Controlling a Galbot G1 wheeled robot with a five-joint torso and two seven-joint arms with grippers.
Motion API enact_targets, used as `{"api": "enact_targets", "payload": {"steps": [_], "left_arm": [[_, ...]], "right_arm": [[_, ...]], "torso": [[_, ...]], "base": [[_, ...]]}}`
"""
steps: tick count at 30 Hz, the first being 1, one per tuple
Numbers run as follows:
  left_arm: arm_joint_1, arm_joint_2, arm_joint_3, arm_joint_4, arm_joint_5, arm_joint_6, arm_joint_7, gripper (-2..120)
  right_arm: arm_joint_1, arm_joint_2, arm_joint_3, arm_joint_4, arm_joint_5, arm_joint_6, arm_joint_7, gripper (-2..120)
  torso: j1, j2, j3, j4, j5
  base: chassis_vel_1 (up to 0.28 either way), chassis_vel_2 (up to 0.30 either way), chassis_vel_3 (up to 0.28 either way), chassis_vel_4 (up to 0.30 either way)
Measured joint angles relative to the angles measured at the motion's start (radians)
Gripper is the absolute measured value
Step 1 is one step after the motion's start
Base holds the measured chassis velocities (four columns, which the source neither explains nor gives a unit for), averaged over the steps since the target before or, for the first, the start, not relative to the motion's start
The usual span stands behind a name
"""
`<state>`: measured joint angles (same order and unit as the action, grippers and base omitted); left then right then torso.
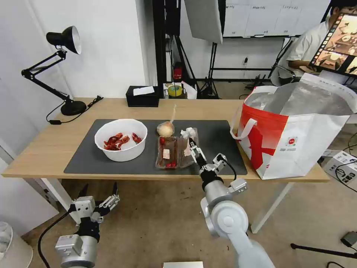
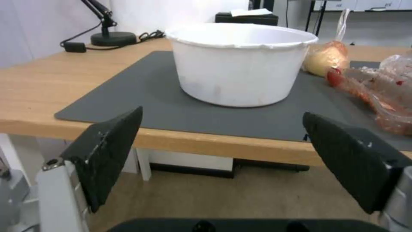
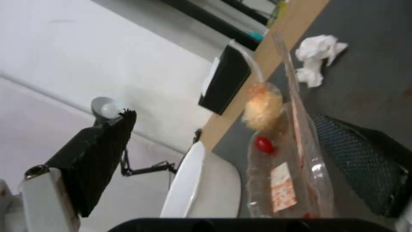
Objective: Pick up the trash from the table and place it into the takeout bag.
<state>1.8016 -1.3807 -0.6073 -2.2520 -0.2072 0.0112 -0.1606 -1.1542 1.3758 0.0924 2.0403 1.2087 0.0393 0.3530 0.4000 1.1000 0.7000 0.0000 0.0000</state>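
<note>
4 pieces of trash sit on the grey mat of the surface: the white bowl of red shells, the knotted bag, the crumpled tissue and the clamshell box. The takeout bag stands open at the surface's right end, well apart from them.

The right claw is over the clamshell box with its jaws spread; in the right wrist view 1 finger lies beside the open lid and the other hangs clear of it. The left claw waits out in front of the table, jaws apart, facing the bowl.

The risk I see: the thin lid could buckle or slip when pinched, letting the box tip and spill scraps onto the mat.
</note>
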Motion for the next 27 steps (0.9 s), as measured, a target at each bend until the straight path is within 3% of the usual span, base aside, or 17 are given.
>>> {"api": "enact_targets", "payload": {"steps": [13, 20, 27], "left_arm": [[0.006, -0.006, -0.001, -0.001, 0.007, 0.0, 0.0, 100], [0.008, -0.01, -0.001, -0.001, 0.011, 0.0, 0.0, 100], [0.009, -0.011, -0.002, -0.001, 0.011, 0.0, 0.0, 100]], "right_arm": [[0.132, -0.033, -0.043, -0.031, 0.195, -0.158, 0.022, 100], [0.218, -0.046, -0.064, -0.078, 0.287, -0.33, 0.138, 100], [0.266, -0.069, -0.069, -0.103, 0.284, -0.351, 0.15, 100]], "torso": [[0.0, 0.0, 0.0, 0.0, 0.0], [0.0, 0.0, 0.0, 0.0001, 0.0], [0.0, 0.0, 0.0, 0.0, 0.0]], "base": [[0.0, 0.0, 0.0, 0.0], [0.0, 0.0, 0.0, 0.0], [0.0, 0.0, 0.0, 0.0]]}}
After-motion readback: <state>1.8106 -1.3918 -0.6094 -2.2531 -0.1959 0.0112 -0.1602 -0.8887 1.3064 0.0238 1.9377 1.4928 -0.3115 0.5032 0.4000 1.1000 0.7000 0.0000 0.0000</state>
